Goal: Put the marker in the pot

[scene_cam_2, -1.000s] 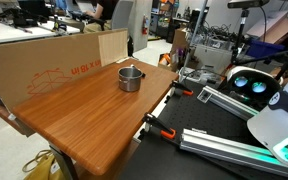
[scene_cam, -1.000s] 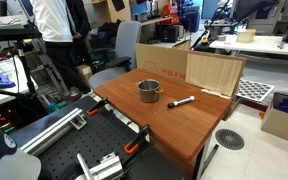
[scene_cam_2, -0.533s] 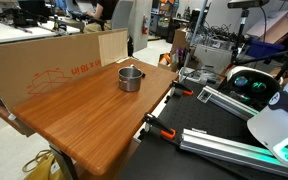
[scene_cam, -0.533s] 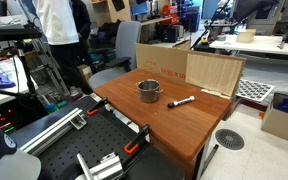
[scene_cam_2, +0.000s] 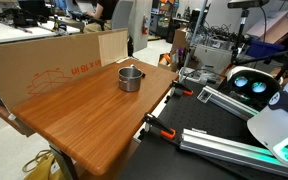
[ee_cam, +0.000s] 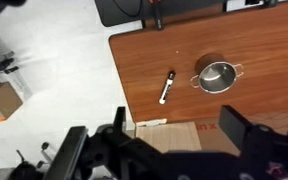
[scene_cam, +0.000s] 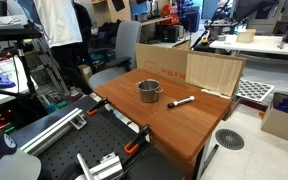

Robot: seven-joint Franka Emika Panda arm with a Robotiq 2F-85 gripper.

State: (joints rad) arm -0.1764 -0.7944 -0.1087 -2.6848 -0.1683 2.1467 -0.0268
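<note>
White and slim, with a black end, the marker (ee_cam: 167, 87) lies flat on the wooden bench (ee_cam: 144, 50), just beside the pot (ee_cam: 217, 77) but not touching it. In an exterior view it shows on the bare wood (scene_cam: 181, 101) to the right of the pot. The gripper (ee_cam: 174, 148) hangs high above the bench with its jaws spread wide and nothing between them, so the whole pickup is yet to do. Most likely to fail is the grasp itself: the barrel is thin and probably round, so jaws that come down off-centre or in line with its length could nudge it and set it rolling, toward the pot or toward the near bench edge. Coming down too low would jam the fingertips on the wood; stopping too high would close on air. The pot looks light, so a finger or the marker clipping its rim or side handle could slide or tip it. The marker seems about as long as the pot is wide, so released level it may bridge the rim rather than drop in; tilted, it should fall inside. In the exterior view that shows the pot alone (scene_cam_2: 131, 78), I cannot make out the marker.
</note>
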